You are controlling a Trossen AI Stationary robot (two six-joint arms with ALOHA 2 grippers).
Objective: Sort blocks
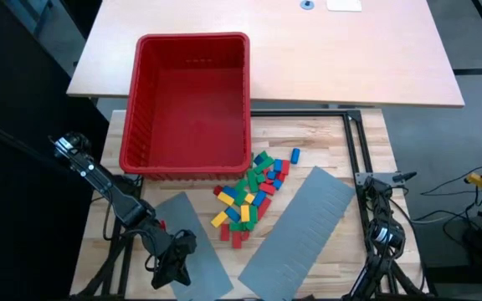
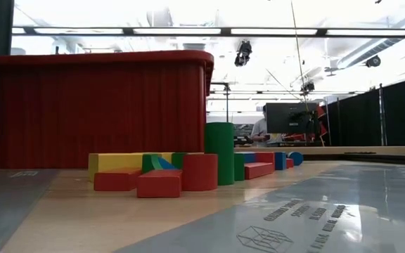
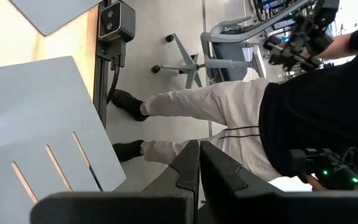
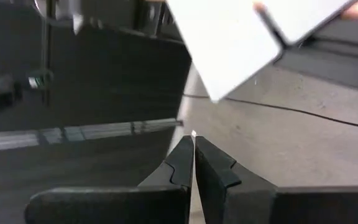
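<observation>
A heap of small red, green, blue and yellow blocks [image 1: 250, 194] lies on the wooden table in front of the big red bin [image 1: 189, 100]; the low view shows the blocks [image 2: 188, 171] close up, one green cylinder upright. My left gripper [image 3: 199, 163] is shut at the table's near left corner, over the left grey slotted panel [image 1: 192, 247], holding nothing. My right gripper [image 4: 193, 155] is shut at the near right edge, pointing off the table.
A second grey slotted panel [image 1: 299, 234] lies right of the blocks. A black metal frame [image 1: 354, 142] runs along the table's right side. A person in white trousers [image 3: 216, 106] stands beyond the near edge in the left wrist view.
</observation>
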